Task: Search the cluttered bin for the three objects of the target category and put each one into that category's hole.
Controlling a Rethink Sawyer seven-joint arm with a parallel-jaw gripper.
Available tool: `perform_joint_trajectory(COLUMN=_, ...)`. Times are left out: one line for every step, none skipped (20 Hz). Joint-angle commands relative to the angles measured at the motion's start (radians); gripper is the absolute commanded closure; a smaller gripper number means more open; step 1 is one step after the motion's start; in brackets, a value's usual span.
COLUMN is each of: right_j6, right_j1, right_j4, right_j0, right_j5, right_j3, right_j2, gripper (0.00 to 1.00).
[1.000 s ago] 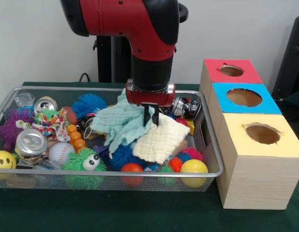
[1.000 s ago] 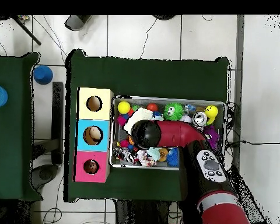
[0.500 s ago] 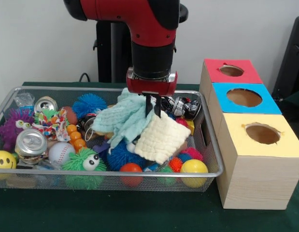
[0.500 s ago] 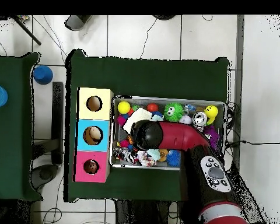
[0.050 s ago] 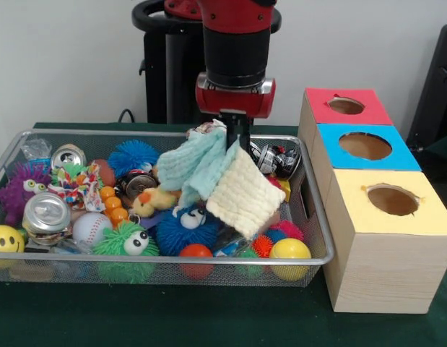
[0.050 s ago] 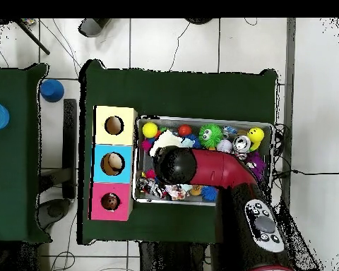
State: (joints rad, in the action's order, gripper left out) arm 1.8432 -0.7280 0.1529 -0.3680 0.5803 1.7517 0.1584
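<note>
**Two cloths hang from the arm above the bin**

The red and black arm's gripper (image 5: 237,139) has its fingers pinched shut on fabric: a cream waffle-weave cloth (image 5: 245,195) hangs from them by one corner, and a pale mint-green cloth (image 5: 198,165) dangles beside it, caught in the same pinch or snagged on the cream one (the front view does not separate them). Both hang over the middle of the silver wire-mesh bin (image 5: 172,262), their lower edges just above or brushing the blue fuzzy toy with eyes (image 5: 185,226).

Judging by the load, cloths look to be the target category. They are light, limp and not fragile, so they will not slip from weight, but they swing and drape. A corner grip leaves a long trailing tail, which could drag neighbouring toys or catch on the bin's rim on the way across. Taking hold nearer a bunched middle would make a shorter bundle, easier to feed through a round opening.

On the green counter (image 5: 209,318) beside the bin stands the row of wooden boxes: the red-topped box (image 5: 367,108), the blue-topped box (image 5: 404,152) and the yellow-topped box (image 5: 425,217), each with a round hole. Which takes cloths I cannot tell.

From overhead, the arm (image 6: 207,168) covers only part of the cloths.
</note>
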Motion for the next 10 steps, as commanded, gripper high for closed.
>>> perform_joint_trajectory(right_j6=0.146, right_j1=-0.077, right_j4=-0.085, right_j0=0.024, right_j5=0.188, right_j3=0.051, right_j2=-0.002, gripper=1.00)
perform_joint_trajectory(right_j6=0.146, right_j1=-0.082, right_j4=-0.090, right_j0=0.026, right_j5=0.196, right_j3=0.050, right_j2=-0.002, gripper=1.00)
perform_joint_trajectory(right_j6=0.144, right_j1=-0.089, right_j4=-0.096, right_j0=0.026, right_j5=0.210, right_j3=0.047, right_j2=-0.002, gripper=1.00)
perform_joint_trajectory(right_j6=0.141, right_j1=-0.092, right_j4=-0.100, right_j0=0.026, right_j5=0.222, right_j3=0.040, right_j2=-0.003, gripper=1.00)
perform_joint_trajectory(right_j6=0.143, right_j1=-0.098, right_j4=-0.107, right_j0=0.028, right_j5=0.241, right_j3=0.035, right_j2=-0.004, gripper=1.00)
perform_joint_trajectory(right_j6=0.140, right_j1=-0.100, right_j4=-0.109, right_j0=0.028, right_j5=0.245, right_j3=0.033, right_j2=-0.005, gripper=1.00)
perform_joint_trajectory(right_j6=0.139, right_j1=-0.102, right_j4=-0.110, right_j0=0.029, right_j5=0.244, right_j3=0.034, right_j2=-0.006, gripper=1.00)
perform_joint_trajectory(right_j6=0.136, right_j1=-0.101, right_j4=-0.109, right_j0=0.029, right_j5=0.237, right_j3=0.036, right_j2=-0.007, gripper=1.00)
perform_joint_trajectory(right_j6=0.131, right_j1=-0.097, right_j4=-0.105, right_j0=0.028, right_j5=0.223, right_j3=0.036, right_j2=-0.008, gripper=1.00)
perform_joint_trajectory(right_j6=0.127, right_j1=-0.091, right_j4=-0.100, right_j0=0.028, right_j5=0.207, right_j3=0.040, right_j2=-0.008, gripper=1.00)
